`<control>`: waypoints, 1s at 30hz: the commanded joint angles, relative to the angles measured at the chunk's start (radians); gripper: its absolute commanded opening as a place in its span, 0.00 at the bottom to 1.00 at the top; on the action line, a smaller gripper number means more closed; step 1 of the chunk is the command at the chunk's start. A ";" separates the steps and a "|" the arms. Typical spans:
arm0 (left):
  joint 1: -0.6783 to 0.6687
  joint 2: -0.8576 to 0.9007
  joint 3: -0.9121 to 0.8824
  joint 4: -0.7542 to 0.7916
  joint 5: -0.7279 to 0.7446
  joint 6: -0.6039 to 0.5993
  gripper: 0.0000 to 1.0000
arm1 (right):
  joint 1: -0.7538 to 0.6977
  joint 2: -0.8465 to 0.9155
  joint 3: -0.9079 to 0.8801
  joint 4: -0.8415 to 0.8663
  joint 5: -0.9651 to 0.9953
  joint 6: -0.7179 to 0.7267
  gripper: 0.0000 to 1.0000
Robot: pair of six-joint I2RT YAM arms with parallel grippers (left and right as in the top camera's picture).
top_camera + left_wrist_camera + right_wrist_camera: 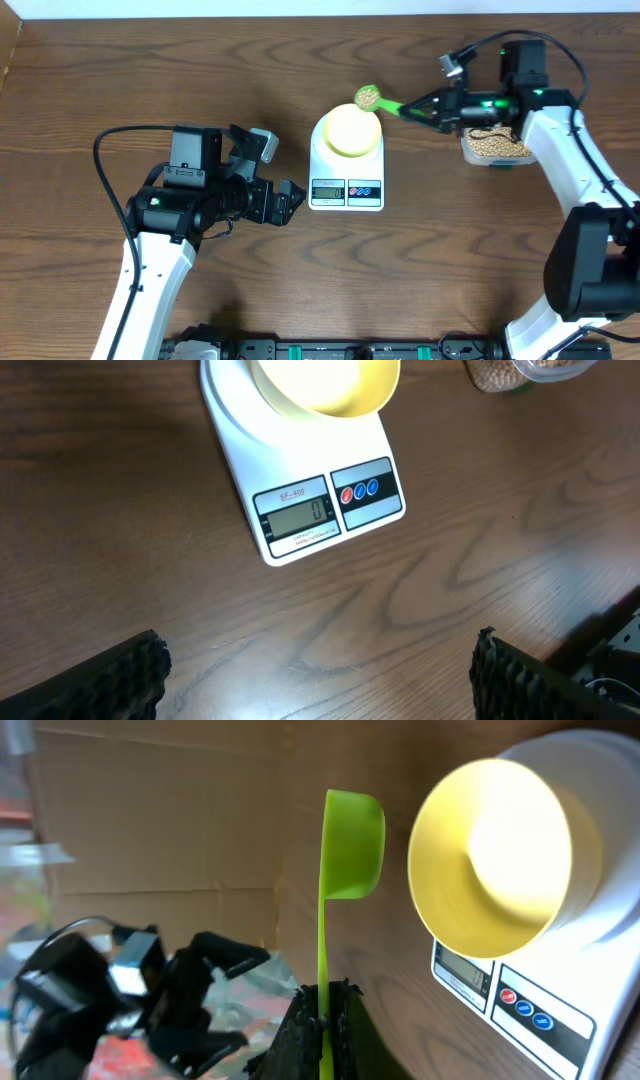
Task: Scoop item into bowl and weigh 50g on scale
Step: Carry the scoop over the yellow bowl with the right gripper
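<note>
The white scale (346, 165) stands mid-table with the pale yellow bowl (352, 129) on it; its display reads 0 in the left wrist view (300, 515). My right gripper (425, 108) is shut on the handle of a green scoop (368, 97), whose cup holds tan beans just beyond the bowl's far rim. In the right wrist view the scoop (350, 840) hangs beside the bowl (490, 855). A clear tub of beans (495, 146) sits under my right arm. My left gripper (290, 203) is open and empty, left of the scale.
The left arm's body (195, 195) lies on the left half of the table. The right arm (580, 200) runs down the right side. The tub's edge shows at the top of the left wrist view (510, 372).
</note>
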 commanded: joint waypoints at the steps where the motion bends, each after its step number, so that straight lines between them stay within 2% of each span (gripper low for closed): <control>1: -0.002 0.000 0.002 -0.001 0.016 0.017 0.98 | 0.046 0.007 -0.001 0.001 0.101 0.076 0.01; 8: -0.002 0.000 0.002 -0.001 0.016 0.017 0.98 | 0.125 0.007 -0.001 0.000 0.244 0.066 0.01; 17: -0.002 0.000 0.002 -0.001 0.016 0.017 0.98 | 0.223 0.007 -0.001 -0.008 0.482 -0.055 0.01; 30: -0.002 0.000 0.002 -0.001 0.016 0.017 0.98 | 0.314 -0.037 0.027 -0.078 0.753 -0.137 0.01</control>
